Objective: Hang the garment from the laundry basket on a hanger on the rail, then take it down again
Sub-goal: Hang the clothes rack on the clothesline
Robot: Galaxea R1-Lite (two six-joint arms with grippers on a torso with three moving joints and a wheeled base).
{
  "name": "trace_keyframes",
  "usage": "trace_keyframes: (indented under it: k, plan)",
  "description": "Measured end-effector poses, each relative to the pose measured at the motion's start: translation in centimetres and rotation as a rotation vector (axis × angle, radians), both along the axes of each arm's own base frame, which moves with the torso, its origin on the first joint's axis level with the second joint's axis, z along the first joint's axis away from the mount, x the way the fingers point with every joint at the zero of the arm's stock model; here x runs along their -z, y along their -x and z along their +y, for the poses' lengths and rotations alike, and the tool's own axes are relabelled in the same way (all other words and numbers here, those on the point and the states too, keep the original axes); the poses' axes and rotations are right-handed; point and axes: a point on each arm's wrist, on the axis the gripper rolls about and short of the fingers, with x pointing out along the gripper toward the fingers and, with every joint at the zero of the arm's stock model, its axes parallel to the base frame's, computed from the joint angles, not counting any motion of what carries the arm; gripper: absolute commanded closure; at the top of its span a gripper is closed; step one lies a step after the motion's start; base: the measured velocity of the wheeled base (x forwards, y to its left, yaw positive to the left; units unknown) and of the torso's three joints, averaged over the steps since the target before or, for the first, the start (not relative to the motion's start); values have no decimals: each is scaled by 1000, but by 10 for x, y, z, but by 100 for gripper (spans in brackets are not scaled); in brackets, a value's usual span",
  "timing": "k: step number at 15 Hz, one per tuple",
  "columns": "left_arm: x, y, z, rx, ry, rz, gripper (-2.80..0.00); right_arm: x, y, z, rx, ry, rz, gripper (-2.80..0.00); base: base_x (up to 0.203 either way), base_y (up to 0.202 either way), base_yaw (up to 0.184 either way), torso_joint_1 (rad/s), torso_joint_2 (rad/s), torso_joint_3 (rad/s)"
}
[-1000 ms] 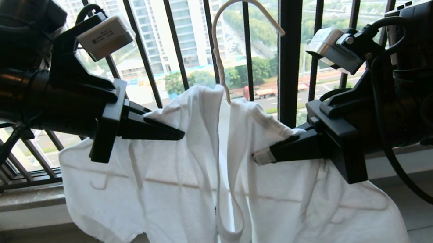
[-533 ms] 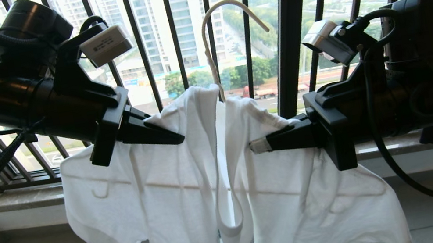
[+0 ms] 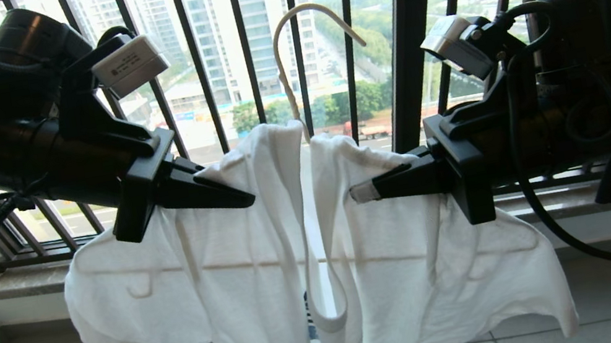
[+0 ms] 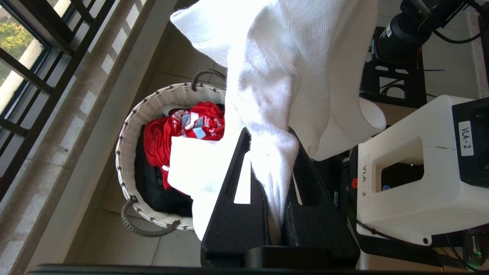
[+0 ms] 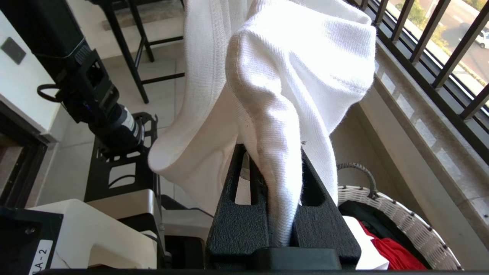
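The black barred window railing (image 3: 414,39) fills the background from nine to three o'clock. Before it the garment (image 3: 249,282), a white T-shirt, hangs spread at centre above the floor. The laundry basket (image 4: 153,110) sits below on the tiles, holding a red garment (image 4: 179,130). The left gripper (image 3: 241,198) at nine o'clock and the right gripper (image 3: 356,192) at three o'clock each pinch a bunched fold of the shirt's shoulder. The hanger (image 3: 304,21) rises at twelve o'clock, its hook free.
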Motion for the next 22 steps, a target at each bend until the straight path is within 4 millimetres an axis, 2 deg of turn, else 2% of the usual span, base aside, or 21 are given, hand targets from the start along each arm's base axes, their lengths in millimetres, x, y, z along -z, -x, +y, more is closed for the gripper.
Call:
trace_keyframes:
  k: [3, 12, 18, 22]
  plan:
    - [5, -4, 3, 6, 72, -24, 0, 0, 0, -1, 5, 1, 2, -280, 0, 0, 0, 0, 0, 0]
    - [9, 4, 17, -17, 92, -3, 0, -2, -3, -6, 54, 1, -5, -280, 0, 0, 0, 0, 0, 0]
    - [14, 13, 36, -23, 146, 46, 0, -23, -3, -12, 158, -54, -3, -280, 0, 0, 0, 0, 0, 0]
    - [18, 18, 55, -78, 172, 78, 0, -42, 8, -25, 234, -94, -12, -280, 0, 0, 0, 0, 0, 0]
